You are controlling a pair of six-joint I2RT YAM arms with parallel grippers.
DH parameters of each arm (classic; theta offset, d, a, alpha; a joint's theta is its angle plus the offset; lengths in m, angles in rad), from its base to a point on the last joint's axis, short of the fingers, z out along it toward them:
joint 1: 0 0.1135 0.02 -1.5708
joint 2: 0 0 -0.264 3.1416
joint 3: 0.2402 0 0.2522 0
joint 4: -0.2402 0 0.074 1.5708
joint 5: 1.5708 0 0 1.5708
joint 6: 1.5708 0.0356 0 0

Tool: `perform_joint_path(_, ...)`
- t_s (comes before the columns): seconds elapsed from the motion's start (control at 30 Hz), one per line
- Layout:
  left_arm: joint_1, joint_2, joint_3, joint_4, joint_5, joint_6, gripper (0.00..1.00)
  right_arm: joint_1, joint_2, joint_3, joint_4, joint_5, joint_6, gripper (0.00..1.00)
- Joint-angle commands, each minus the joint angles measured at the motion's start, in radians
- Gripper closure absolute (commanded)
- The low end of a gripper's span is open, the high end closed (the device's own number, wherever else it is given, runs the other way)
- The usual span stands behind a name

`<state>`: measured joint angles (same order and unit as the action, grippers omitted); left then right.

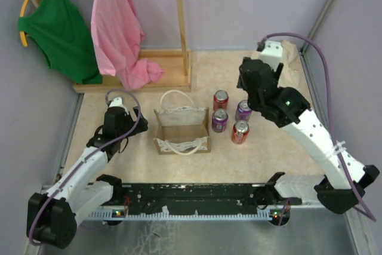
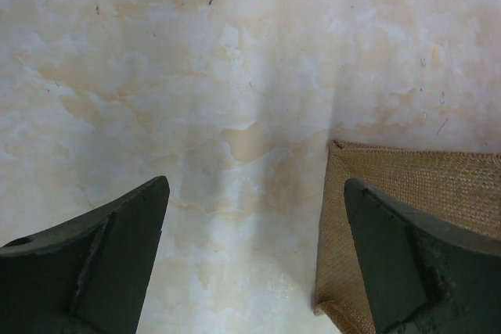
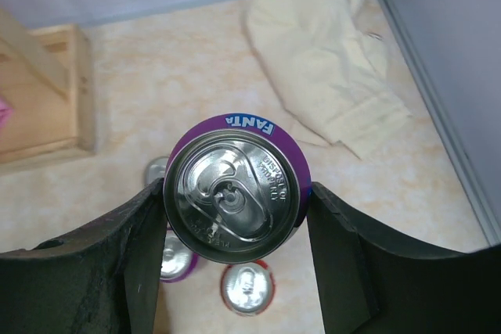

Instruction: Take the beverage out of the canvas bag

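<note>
Purple Fanta can was clamped in the right claw, both fingers pressed against its sides. So it was already out of the bag, just right of it in the top view. Its base was hanging well above the table. Left claw was spread wide with nothing in it, hovering by the bag's left corner. Bag looked empty from above, fwiw. My read: this was the set-down step. I'd bring the can straight down, keep it upright, and only let go once the base sits flat, opening just enough to slip off. Tight spot though. Four other cans were crowded just left of and below it in the top view, so a wide opening or a sideways pull could tip one. Free table was on the right of the group, toward the wall. A cloth lay in the upper right corner, and the wooden rack sat upper left, well clear.
</note>
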<state>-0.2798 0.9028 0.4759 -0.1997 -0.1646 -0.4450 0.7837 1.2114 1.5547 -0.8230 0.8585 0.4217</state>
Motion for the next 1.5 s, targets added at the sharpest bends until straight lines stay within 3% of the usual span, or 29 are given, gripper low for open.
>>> perform_joint_path(0.0, -0.003, -0.014, -0.002, 0.025, 0.011, 0.007, 0.01, -0.072, -0.096, -0.122, -0.018, 0.048, 0.142, 1.00)
perform_joint_path(0.27, -0.003, 0.002, 0.005, 0.032, 0.031, 0.012, 0.01, -0.149, -0.179, -0.398, -0.026, 0.014, 0.259, 1.00)
perform_joint_path(0.7, -0.003, -0.037, -0.019, 0.062, 0.020, 0.030, 0.01, -0.281, -0.246, -0.716, 0.271, -0.156, 0.200, 1.00)
perform_joint_path(0.97, -0.003, -0.026, -0.028, 0.062, -0.004, 0.028, 0.01, -0.357, -0.195, -0.788, 0.360, -0.257, 0.195, 1.00)
perform_joint_path(1.37, -0.003, -0.024, -0.040, 0.069, -0.012, 0.023, 0.01, -0.419, -0.061, -0.740, 0.275, -0.362, 0.256, 1.00)
perform_joint_path(1.4, -0.003, -0.029, -0.042, 0.072, -0.013, 0.023, 0.00, -0.419, -0.054, -0.742, 0.267, -0.363, 0.259, 0.95)
perform_joint_path(1.47, -0.003, -0.032, -0.039, 0.071, -0.018, 0.027, 0.01, -0.419, -0.051, -0.753, 0.258, -0.370, 0.265, 0.67)
